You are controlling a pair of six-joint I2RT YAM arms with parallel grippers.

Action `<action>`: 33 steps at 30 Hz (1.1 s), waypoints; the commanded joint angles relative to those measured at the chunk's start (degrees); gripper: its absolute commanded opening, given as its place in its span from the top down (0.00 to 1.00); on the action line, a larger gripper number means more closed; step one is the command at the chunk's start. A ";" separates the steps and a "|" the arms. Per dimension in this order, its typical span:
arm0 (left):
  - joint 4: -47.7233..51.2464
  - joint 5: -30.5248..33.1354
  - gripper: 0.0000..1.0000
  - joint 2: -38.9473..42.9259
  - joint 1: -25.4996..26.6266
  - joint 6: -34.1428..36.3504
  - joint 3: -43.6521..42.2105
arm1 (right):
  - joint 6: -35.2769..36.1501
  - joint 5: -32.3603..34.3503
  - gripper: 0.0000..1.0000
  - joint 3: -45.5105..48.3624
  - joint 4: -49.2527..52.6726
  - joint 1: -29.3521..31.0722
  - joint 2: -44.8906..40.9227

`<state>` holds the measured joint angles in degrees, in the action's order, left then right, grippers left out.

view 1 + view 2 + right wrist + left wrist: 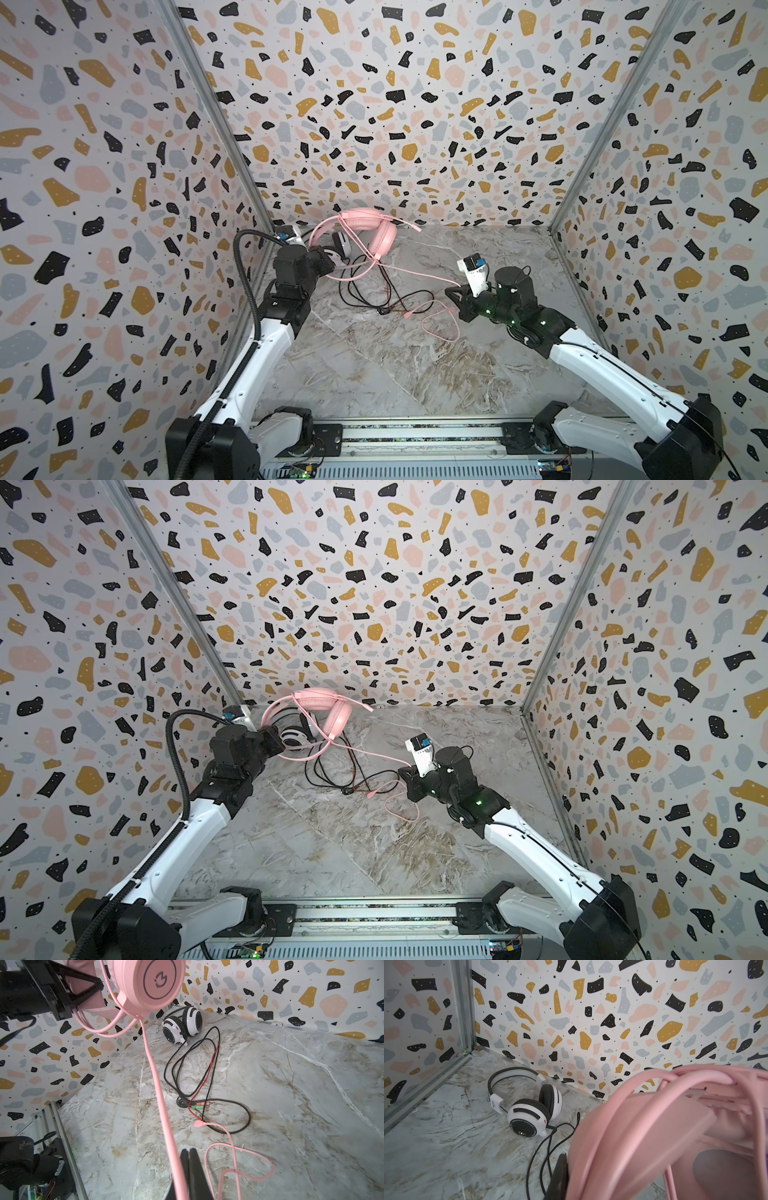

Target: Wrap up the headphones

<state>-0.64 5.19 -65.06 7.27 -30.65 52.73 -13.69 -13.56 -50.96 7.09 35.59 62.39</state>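
Nearest the lens in both top views, the mounting rail [415,432] [374,912] runs along the table's front edge, and both arms rise from it. The left claw [329,262] is clenched on the band of the pink headset [365,224], holding it clear of the table [415,374] near the back-left corner. The right claw [451,291] is pinched on the pink cable [415,275], which runs taut and straight from the headset to its tips. The cable's loose end loops on the table just beside that claw. Under the raised headset the white headset [343,246] lies close to the back wall [395,124], its black cable [361,291] sprawled toward the middle. The table's front half and right side are bare.

From the left wrist, the pink headset fills the near side, blurred, beside one black finger [560,1174]; how the jaws stand cannot be told here. The white headset lies just beside the metal strip [571,1088] at the foot of the back wall, with open marble out to the side wall.

From the right wrist, the right claw's two fingers press together with the pink cable running down along them. Beyond lie the black cable's loops, its pink and green plugs [200,1105], and the pink plug [198,1124] touching the black cable. Past them the white headset lies close to the back wall.
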 commanded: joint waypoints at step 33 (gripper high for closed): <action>4.16 13.85 1.00 -12.83 15.28 7.47 5.76 | 4.41 5.87 0.97 -11.21 11.54 0.24 -7.26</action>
<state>3.99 15.27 -77.49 22.11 -24.56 56.31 -9.74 -8.45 -57.71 18.13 35.75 56.88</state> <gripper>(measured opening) 0.084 0.049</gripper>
